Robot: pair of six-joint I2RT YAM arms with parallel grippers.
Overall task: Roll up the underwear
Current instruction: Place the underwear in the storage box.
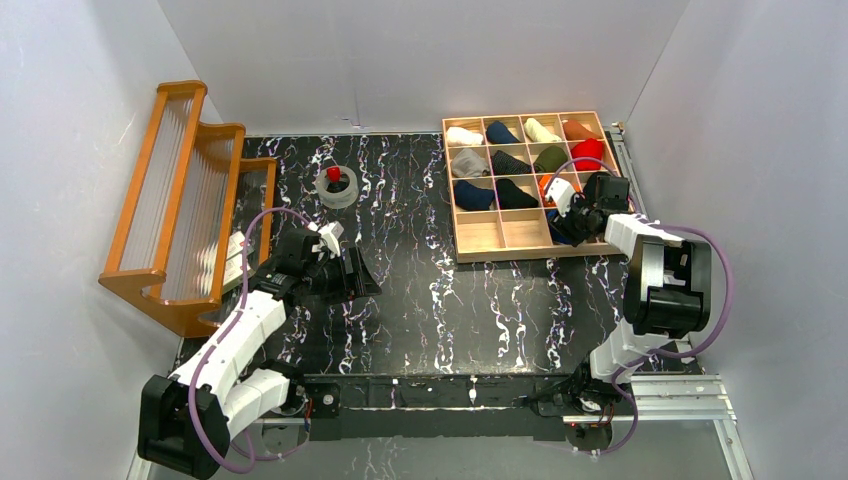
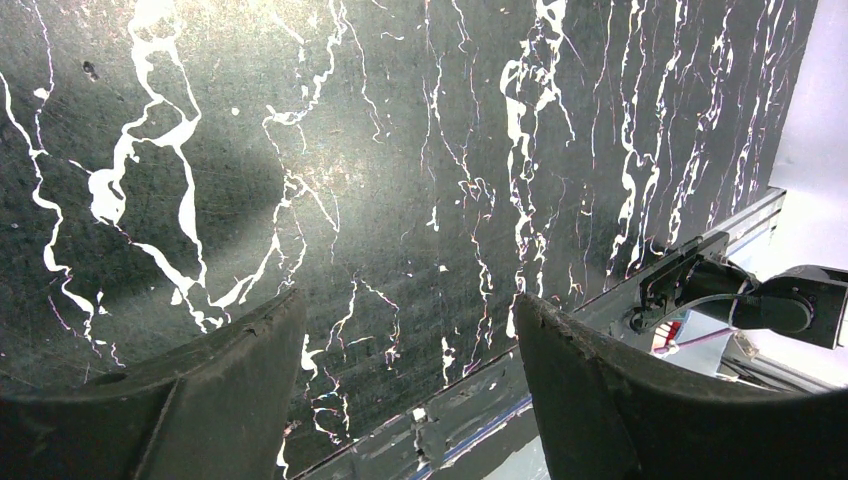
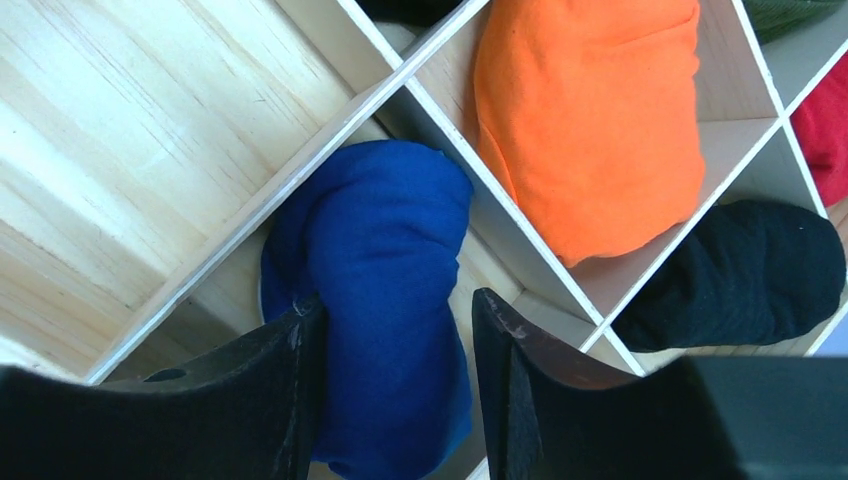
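Observation:
The royal blue underwear [image 3: 380, 290] lies rolled in a compartment of the wooden divider box [image 1: 500, 235]. My right gripper [image 3: 398, 310] reaches down into that compartment and straddles the roll. The left finger touches the fabric and a thin gap shows at the right finger, so the gripper is open. The bright orange underwear [image 3: 590, 120] sits rolled in the adjoining compartment. In the top view the right gripper [image 1: 565, 215] covers the blue roll. My left gripper [image 1: 355, 272] is open and empty over the black marbled table [image 2: 400, 150], far from the box.
Several other rolled garments fill the box, among them a black one [image 3: 740, 270] and a red one [image 3: 825, 130]. An orange wooden rack [image 1: 190, 200] stands at the left. A tape roll with a red item [image 1: 337, 185] lies at the back.

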